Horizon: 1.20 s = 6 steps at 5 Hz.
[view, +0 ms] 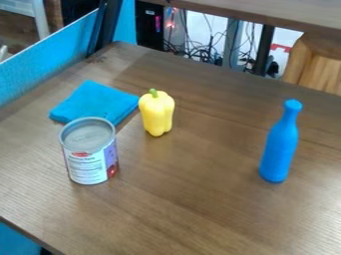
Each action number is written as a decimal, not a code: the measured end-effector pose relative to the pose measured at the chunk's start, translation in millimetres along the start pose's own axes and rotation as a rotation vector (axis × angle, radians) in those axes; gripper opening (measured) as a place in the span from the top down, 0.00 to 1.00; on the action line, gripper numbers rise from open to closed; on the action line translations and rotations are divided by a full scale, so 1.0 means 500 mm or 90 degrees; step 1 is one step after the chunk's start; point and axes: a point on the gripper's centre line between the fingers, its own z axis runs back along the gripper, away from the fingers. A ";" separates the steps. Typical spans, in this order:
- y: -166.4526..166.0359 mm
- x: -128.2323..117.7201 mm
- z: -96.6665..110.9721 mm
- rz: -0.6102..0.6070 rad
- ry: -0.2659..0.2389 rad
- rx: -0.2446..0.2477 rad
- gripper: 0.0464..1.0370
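A yellow pepper [157,114] with a green stem stands upright near the middle of the brown table. Left of it lies a folded blue cloth [97,101], flat on the wood. In front of the cloth, a metal can [90,154] with a white and purple label stands upright and covers part of the cloth's near edge. Over on the right stands a blue bottle [279,143], upright and apart from the other things.
The brown table [193,199] has its near edge at the lower left. A blue partition [50,59] runs along the upper left. Behind the table are cables [212,50], dark posts and a wooden piece of furniture [316,64] at the upper right.
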 end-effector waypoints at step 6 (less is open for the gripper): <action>-0.297 -0.033 -0.151 -0.236 0.051 -0.064 0.04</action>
